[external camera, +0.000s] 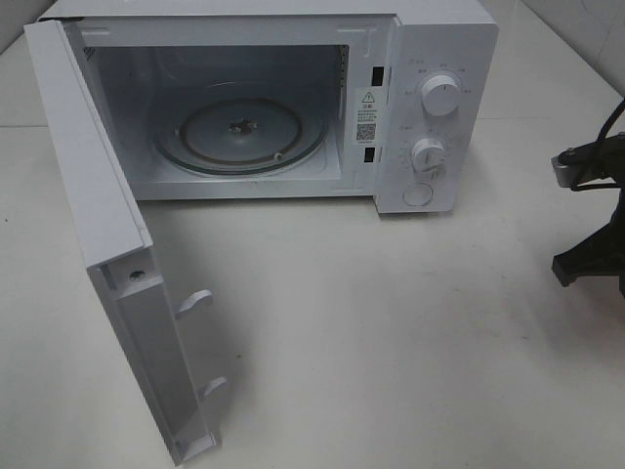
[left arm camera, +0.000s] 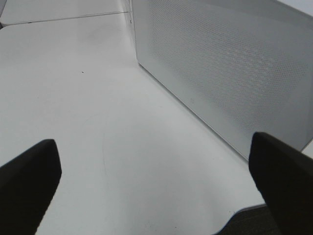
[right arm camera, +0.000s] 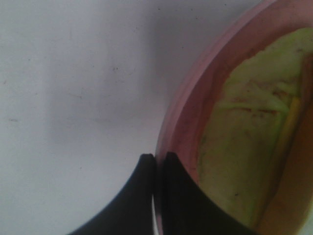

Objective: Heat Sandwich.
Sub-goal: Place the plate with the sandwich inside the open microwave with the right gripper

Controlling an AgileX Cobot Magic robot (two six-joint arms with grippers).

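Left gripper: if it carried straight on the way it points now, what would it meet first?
Probably the bare white table: the left gripper, jaws open, angles down at it. The open microwave door stands to one side, seemingly off that line, though depth is unclear.

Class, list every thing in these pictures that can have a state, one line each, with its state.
microwave door: swung wide open.
glass turntable: bare, nothing on it.
pink plate: carrying the sandwich.
sandwich: on the pink plate, not yet in the microwave.
left hand: open, holding nothing.
right hand: shut, tips beside the pink plate's rim.
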